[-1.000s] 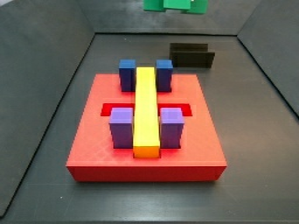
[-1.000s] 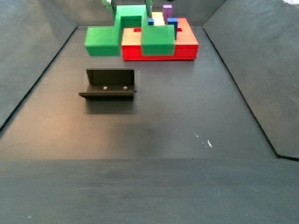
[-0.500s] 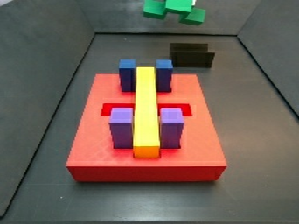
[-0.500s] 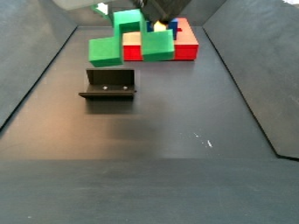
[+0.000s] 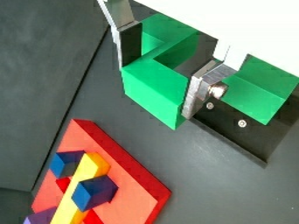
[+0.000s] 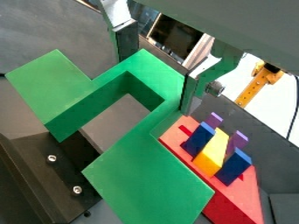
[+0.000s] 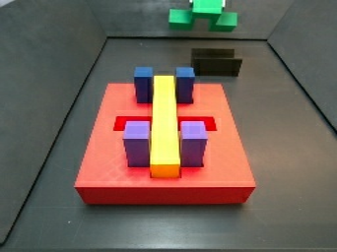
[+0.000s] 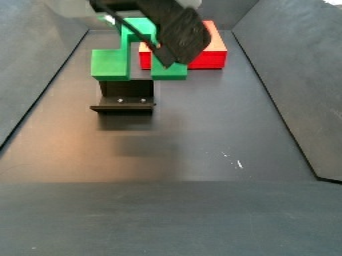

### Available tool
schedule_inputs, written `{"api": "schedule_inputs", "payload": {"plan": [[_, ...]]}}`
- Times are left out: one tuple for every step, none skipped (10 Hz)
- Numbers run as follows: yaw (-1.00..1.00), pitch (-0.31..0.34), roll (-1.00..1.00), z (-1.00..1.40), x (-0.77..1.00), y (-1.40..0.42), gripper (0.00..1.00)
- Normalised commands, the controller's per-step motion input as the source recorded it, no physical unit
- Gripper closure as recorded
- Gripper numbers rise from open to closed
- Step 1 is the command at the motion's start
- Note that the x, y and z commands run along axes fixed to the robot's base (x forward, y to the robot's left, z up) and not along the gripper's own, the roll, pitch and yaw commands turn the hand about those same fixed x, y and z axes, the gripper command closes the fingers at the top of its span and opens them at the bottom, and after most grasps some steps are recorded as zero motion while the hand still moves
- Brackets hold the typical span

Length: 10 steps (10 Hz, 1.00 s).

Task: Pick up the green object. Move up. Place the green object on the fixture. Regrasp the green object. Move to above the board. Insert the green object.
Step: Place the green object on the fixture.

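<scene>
Holding one green object (image 6: pixel 128 114) by its middle bar, the gripper (image 6: pixel 158 66) hangs above the single fixture (image 8: pixel 124 97). One red board (image 7: pixel 164 148) carries four purple-blue blocks and one yellow bar (image 7: pixel 164 123). Both wrist views show the clamping fingers (image 5: pixel 205 87); in a side view the piece (image 7: pixel 203 13) shows, the gripper out of frame.
</scene>
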Motion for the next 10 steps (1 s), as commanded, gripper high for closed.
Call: {"api": "schedule_inputs", "payload": {"plan": [[-0.06,0.000,-0.04,-0.22,0.62,0.00,1.00],[-0.09,-0.026,-0.23,-0.27,0.64,0.00,1.00],[0.00,-0.083,-0.31,-0.22,0.69,0.00,1.00],[0.00,-0.137,-0.32,-0.23,0.62,0.00,1.00],[0.00,-0.183,-0.37,-0.25,0.54,0.00,1.00],[0.00,-0.169,-0.31,-0.23,0.40,0.01,1.00],[0.00,0.000,0.00,-0.05,0.01,0.00,1.00],[0.04,0.000,0.13,-0.15,0.22,0.00,1.00],[0.00,-0.006,0.25,-0.31,0.39,-0.04,1.00],[0.00,-0.063,0.24,-0.31,0.36,-0.06,1.00]]}}
